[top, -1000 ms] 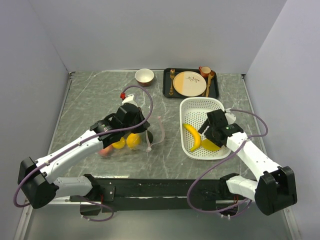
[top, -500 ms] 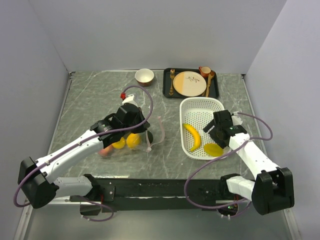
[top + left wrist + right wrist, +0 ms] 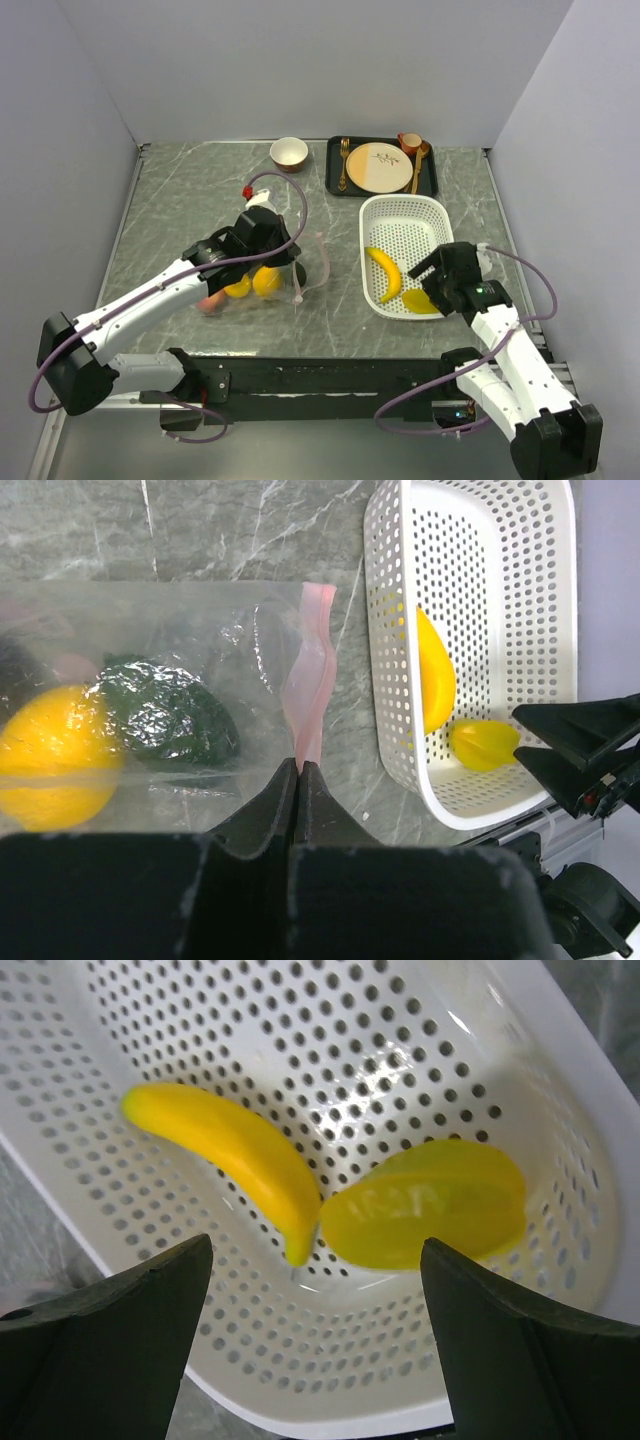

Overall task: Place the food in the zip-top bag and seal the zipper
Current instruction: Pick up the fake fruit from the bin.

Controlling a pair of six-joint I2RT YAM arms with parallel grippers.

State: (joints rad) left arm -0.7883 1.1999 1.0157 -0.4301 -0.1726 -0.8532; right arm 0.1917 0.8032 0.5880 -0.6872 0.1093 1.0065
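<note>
**Two pieces left to bag, mouth held by one pinch**

The zip-top bag (image 3: 200,630) lies at nine o'clock of the basket (image 3: 560,1090). The left gripper (image 3: 298,770) is clamped on its zipper (image 3: 308,680), and that single pinch could let the mouth sag and snag incoming food. The banana (image 3: 230,1150) touches the yellow-green piece (image 3: 425,1215) at its four o'clock, so the right gripper (image 3: 315,1248), jaws apart and empty, may nudge both. Count: about four fruits (image 3: 50,750) bagged, two in the basket, one bag.

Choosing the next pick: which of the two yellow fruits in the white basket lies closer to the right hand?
The rounded yellow-green piece, in the basket's near corner right beside the open right hand; the banana lies further left.
</note>
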